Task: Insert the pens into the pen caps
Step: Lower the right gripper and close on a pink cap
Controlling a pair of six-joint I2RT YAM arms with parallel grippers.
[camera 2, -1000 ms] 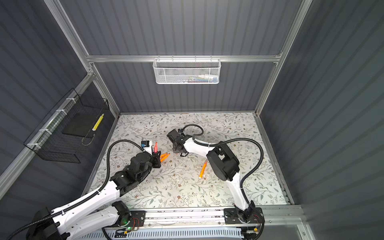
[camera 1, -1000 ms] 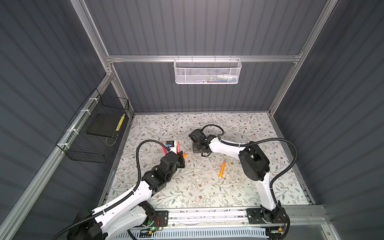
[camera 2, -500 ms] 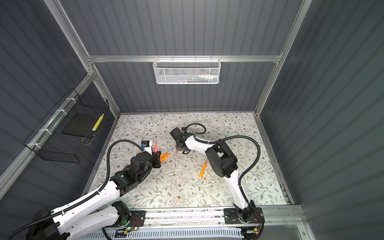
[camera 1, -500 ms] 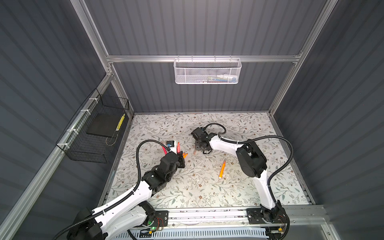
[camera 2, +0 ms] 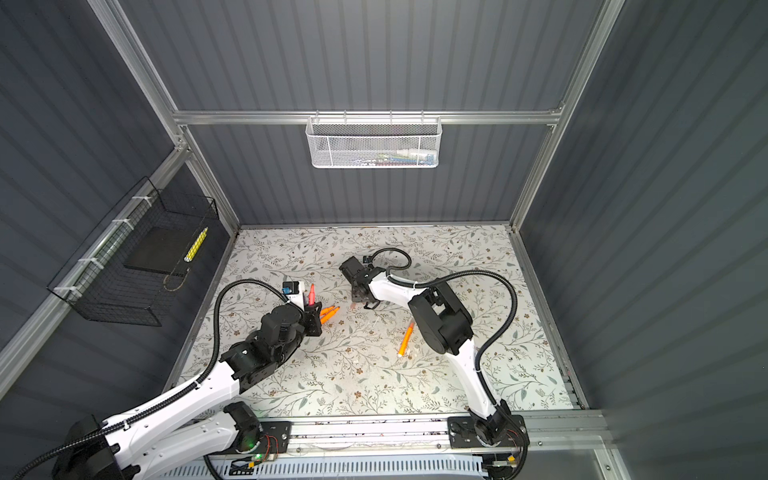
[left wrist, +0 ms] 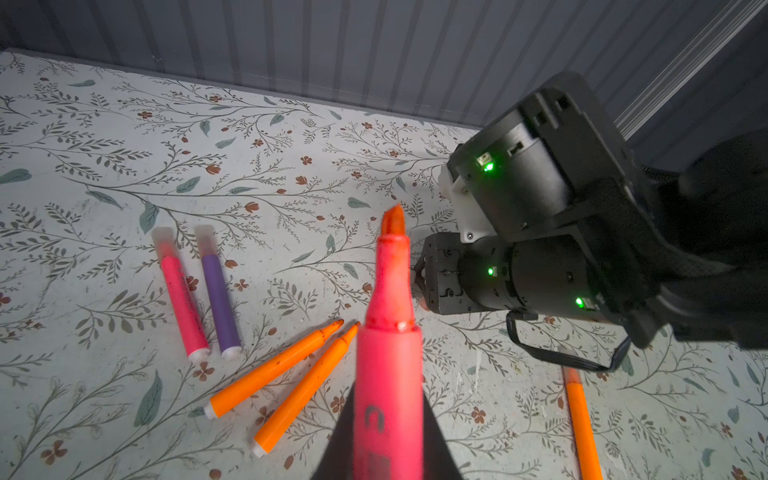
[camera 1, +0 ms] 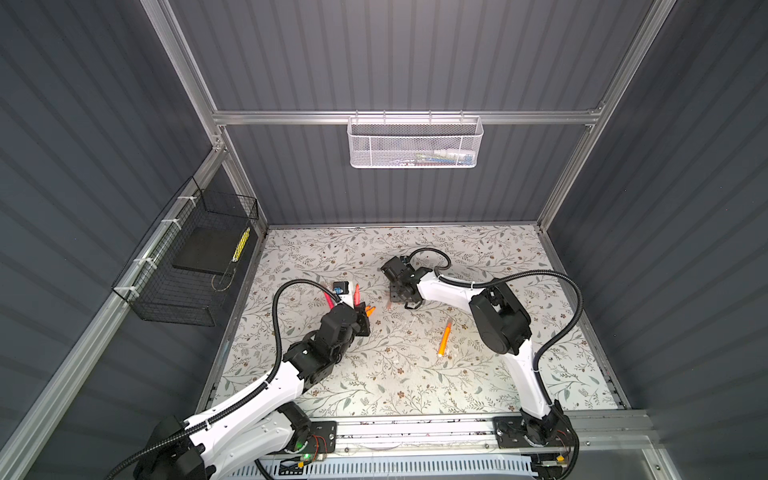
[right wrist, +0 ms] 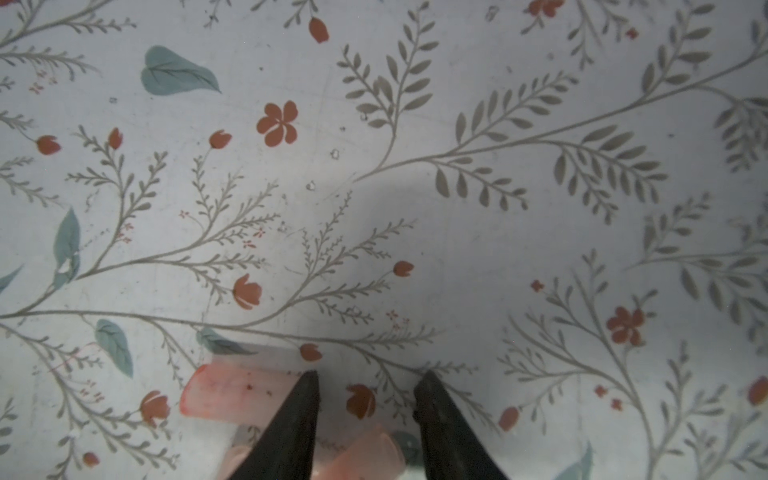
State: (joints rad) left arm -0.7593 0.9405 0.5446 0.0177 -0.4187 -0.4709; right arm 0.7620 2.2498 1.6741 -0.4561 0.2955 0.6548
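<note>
My left gripper [camera 1: 360, 318] is shut on a pink-red pen [left wrist: 388, 353], whose bare tip points up and away. On the mat beside it lie a pink pen [left wrist: 183, 299] and a purple pen [left wrist: 218, 291], each with a pale cap on its tip. Two uncapped orange pens [left wrist: 270, 372] lie closer in, and a third orange pen [camera 1: 444, 337] lies mid-table. My right gripper [right wrist: 368, 376] points down at the mat, open. One pale pink cap [right wrist: 365, 453] lies loose between its fingers, and another cap [right wrist: 232, 395] rests outside one finger.
A white mesh basket [camera 1: 415, 145] hangs on the back wall and a black wire basket [camera 1: 195, 266] on the left wall. The right arm's bulky elbow [camera 1: 498, 320] hangs over the mat near the lone orange pen.
The right gripper has shifted slightly toward the back over the caps, and its elbow has moved a little with it. The left arm keeps the pink-red pen still.
</note>
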